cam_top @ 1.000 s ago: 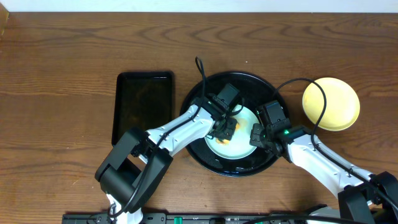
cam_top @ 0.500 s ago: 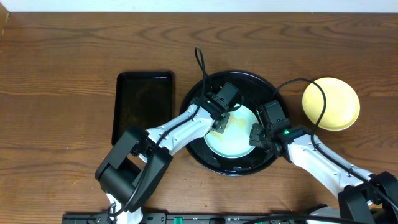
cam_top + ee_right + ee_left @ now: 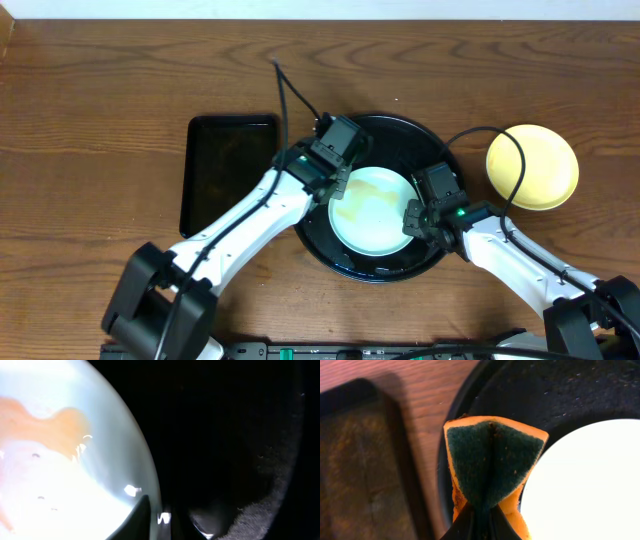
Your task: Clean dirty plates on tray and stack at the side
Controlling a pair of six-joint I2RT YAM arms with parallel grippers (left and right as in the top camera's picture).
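Note:
A pale mint-white plate (image 3: 375, 212) lies in the round black tray (image 3: 425, 150) and carries a brown smear on its left half. My left gripper (image 3: 337, 182) is shut on an orange sponge with a green face (image 3: 492, 462), held over the tray's left part at the plate's upper-left edge (image 3: 585, 485). My right gripper (image 3: 413, 218) is slightly open at the plate's right rim (image 3: 145, 470), one finger over the plate and one under it. A pale yellow plate (image 3: 532, 167) lies on the wood to the right. No light blue plate shows.
A smaller rectangular black tray (image 3: 230, 170) lies left of the round tray and also shows in the left wrist view (image 3: 355, 475). Black cables arch over the round tray's back and right rim. Brown wood tabletop (image 3: 100, 120) surrounds everything.
My left gripper has moved the sponge up and to the left, from the plate's middle to its upper-left edge. The right gripper and the plate have not moved.

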